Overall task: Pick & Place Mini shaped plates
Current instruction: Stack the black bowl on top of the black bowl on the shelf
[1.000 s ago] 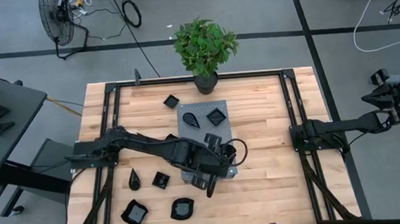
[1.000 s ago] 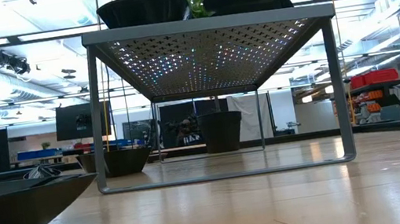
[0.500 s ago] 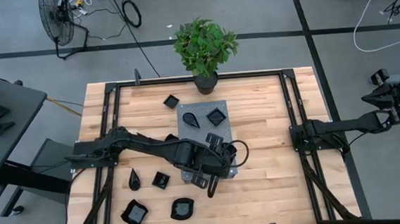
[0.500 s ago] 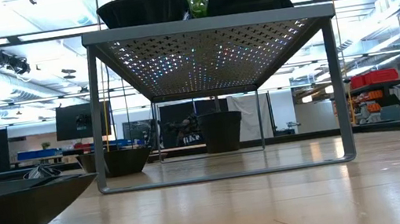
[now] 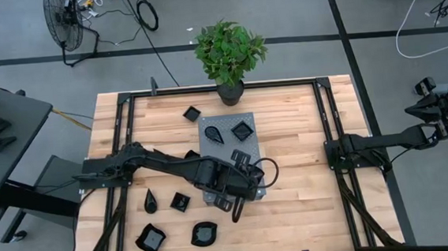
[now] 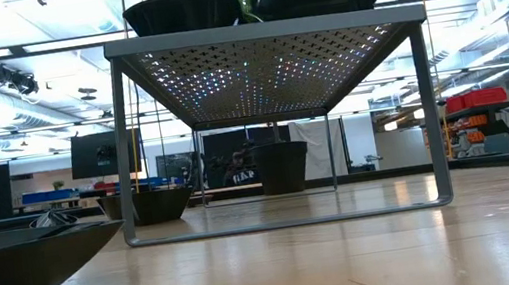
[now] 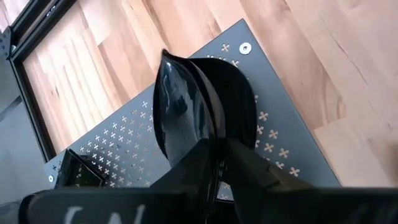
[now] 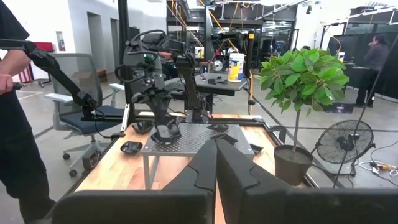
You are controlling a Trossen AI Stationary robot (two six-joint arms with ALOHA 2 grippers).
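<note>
Desk (image 5: 289,152) of pale wooden planks carries the mini shaped plates, spread mostly over its left half. Farthest left on its near edge lies a glossy black squarish dish (image 5: 150,239), with a slim black teardrop dish (image 5: 149,200) just behind it. A small black square dish (image 5: 180,201) sits next to that, and a rounded wavy-edged black dish (image 5: 204,234) lies at the near edge. Another small black square dish (image 5: 191,112) rests on the wood near the far edge, just left of a grey perforated metal slab (image 5: 224,147) that stands on legs at the desk's middle.

On the slab's far end lie a black teardrop plate (image 5: 213,132) and, right of it, a black square plate (image 5: 242,129). The left arm reaches in from the left over the slab's near half, and its left claw (image 7: 222,144) is at the rim of a larger glossy black teardrop dish (image 7: 186,106) that rests on the slab's perforated top. Whether this claw grips the dish or is free of it I cannot tell. From desk height this dish shows on the slab's top, with another dark dish on the slab beside it.

A leafy green potted plant (image 5: 230,50) stands at the far edge behind the slab. The right arm waits out past the desk's right side, and its right claw (image 8: 216,144) is pressed narrow, holding nothing.
</note>
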